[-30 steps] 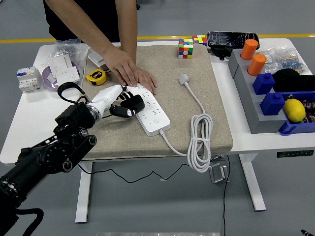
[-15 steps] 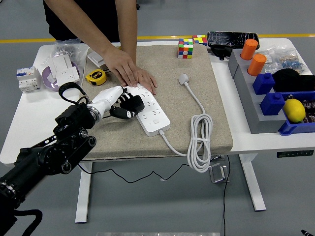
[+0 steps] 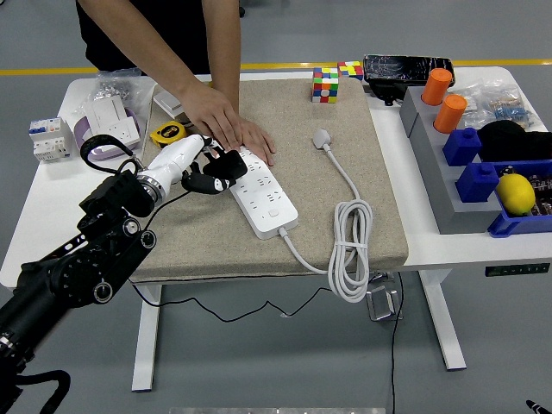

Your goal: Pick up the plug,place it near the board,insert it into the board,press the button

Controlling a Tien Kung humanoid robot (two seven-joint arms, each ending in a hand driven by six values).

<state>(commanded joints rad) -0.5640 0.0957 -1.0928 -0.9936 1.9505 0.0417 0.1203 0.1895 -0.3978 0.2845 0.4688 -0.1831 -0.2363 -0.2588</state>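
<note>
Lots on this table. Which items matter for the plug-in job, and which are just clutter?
Job: black plug in the left hand; white power strip; person's hand steadying it.

Clutter: Rubik's cubes, tape measure, lemon, orange cylinders, coiled white cable.

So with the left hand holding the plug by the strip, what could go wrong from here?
1. The person's hand lies on the power strip right beside the left hand; the fingers could bump it.
2. The black plug sits at the strip's far end, tilted, so it may miss the socket.
</note>
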